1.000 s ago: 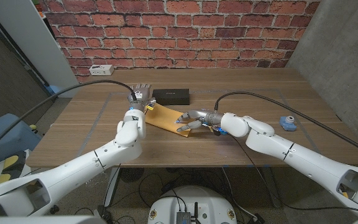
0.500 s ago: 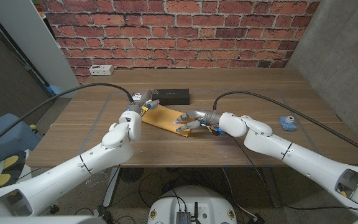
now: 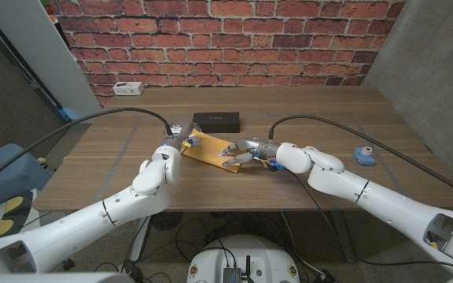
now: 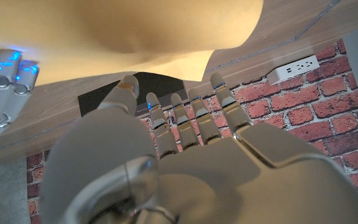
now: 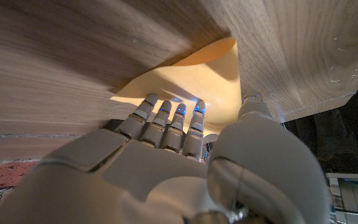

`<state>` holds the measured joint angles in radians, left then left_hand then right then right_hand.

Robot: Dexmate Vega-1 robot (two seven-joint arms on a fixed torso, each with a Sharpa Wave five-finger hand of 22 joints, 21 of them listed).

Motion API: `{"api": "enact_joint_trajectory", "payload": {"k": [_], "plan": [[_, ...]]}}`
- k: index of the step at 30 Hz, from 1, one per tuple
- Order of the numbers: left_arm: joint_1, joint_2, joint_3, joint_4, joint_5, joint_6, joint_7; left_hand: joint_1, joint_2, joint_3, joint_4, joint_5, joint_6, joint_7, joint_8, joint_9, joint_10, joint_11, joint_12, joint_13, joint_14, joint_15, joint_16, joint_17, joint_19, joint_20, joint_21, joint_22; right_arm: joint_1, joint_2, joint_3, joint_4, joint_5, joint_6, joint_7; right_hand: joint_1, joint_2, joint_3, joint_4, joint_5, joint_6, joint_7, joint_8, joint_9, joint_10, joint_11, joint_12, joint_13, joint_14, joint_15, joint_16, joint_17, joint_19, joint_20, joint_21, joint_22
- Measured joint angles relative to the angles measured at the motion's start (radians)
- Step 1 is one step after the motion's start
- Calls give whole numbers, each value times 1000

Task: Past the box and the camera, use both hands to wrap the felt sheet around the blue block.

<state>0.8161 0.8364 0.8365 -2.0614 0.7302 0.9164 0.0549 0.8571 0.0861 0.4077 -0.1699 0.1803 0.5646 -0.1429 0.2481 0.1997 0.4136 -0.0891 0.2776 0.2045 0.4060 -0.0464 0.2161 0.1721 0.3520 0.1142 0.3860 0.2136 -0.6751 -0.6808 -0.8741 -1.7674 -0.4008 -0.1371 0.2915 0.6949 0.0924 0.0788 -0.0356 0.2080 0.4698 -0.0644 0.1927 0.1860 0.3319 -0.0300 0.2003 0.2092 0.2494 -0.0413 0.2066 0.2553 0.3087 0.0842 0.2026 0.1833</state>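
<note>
The tan felt sheet lies on the table in front of the black box. It also shows in the left wrist view and the right wrist view. My left hand is at the sheet's left edge, its fingers partly curled and holding nothing. My right hand rests spread fingertips on the sheet's right part. A raised fold in the felt shows in the left wrist view. I see no blue block; the felt may hide it.
A small blue camera sits at the right of the table. A white power strip lies at the far left edge by the brick wall. Cables run from both wrists over the table.
My left hand has come down from its raised, spread pose and shifted right to the felt's left edge. The right hand has stayed on the felt.
</note>
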Motion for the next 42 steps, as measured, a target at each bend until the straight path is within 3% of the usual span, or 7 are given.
{"api": "enact_joint_trajectory", "payload": {"k": [12, 17, 23, 29, 42], "plan": [[-32, -30, 60, 74, 98, 9, -82, 9, -2, -23, 7, 0, -47, 2, -30, 0, -13, 5, -15, 0, -8, 0, -13, 3, 6, 5, 8, 0, -7, -8, 6, -6, 6, 1, -6, 0, 0, 0, 0, 0, 12, 5, 4, 0, 0, 0, 0, 0, 0, 0, 0, -5, -4, -4, -1, 0], [-44, -42, 74, 98, 116, 5, -113, -1, -54, -61, 14, 5, -95, 11, -52, 0, -40, 0, -34, 1, -32, 2, -22, 3, 8, 2, 8, -4, -7, -9, 8, -6, 9, 1, -7, 0, 0, 0, 0, 0, 15, 7, 4, 0, 0, 0, 0, 0, 0, 0, 0, -6, -4, -4, -1, 0], [-65, -51, 92, 121, 144, 3, -174, -13, -85, -87, 21, 17, -139, 27, -64, 0, -70, 5, -48, 3, -59, 5, -31, 3, -17, 16, 1, -5, -6, -9, 9, -1, 11, 5, -9, -4, 4, 2, -2, 0, 15, 7, 4, 0, 0, 0, 0, 0, -5, 6, -4, -9, -8, 0, -1, 1], [-85, -57, 110, 138, 174, 6, -227, -11, -106, -101, 21, 30, -156, 31, -64, 0, -83, 7, -54, 3, -77, 2, -31, 3, -42, 23, -7, -5, -2, -6, 9, 9, 14, 8, -11, -4, 4, 4, -4, 0, 15, 7, 4, 0, 0, 0, 0, 0, -5, 5, -4, -9, -8, -1, -1, 3], [-99, -75, 115, 169, 214, 5, -293, -8, -108, -113, 33, 50, -150, 36, -55, 0, -76, 1, -54, 6, -77, 2, -31, 7, -69, 20, -24, -4, 5, 0, 9, 27, 28, 19, -21, -4, 4, 4, -4, 0, 18, 4, 4, 0, 0, 0, 0, 0, -11, 0, -4, -14, -13, -6, -1, 2]]}}
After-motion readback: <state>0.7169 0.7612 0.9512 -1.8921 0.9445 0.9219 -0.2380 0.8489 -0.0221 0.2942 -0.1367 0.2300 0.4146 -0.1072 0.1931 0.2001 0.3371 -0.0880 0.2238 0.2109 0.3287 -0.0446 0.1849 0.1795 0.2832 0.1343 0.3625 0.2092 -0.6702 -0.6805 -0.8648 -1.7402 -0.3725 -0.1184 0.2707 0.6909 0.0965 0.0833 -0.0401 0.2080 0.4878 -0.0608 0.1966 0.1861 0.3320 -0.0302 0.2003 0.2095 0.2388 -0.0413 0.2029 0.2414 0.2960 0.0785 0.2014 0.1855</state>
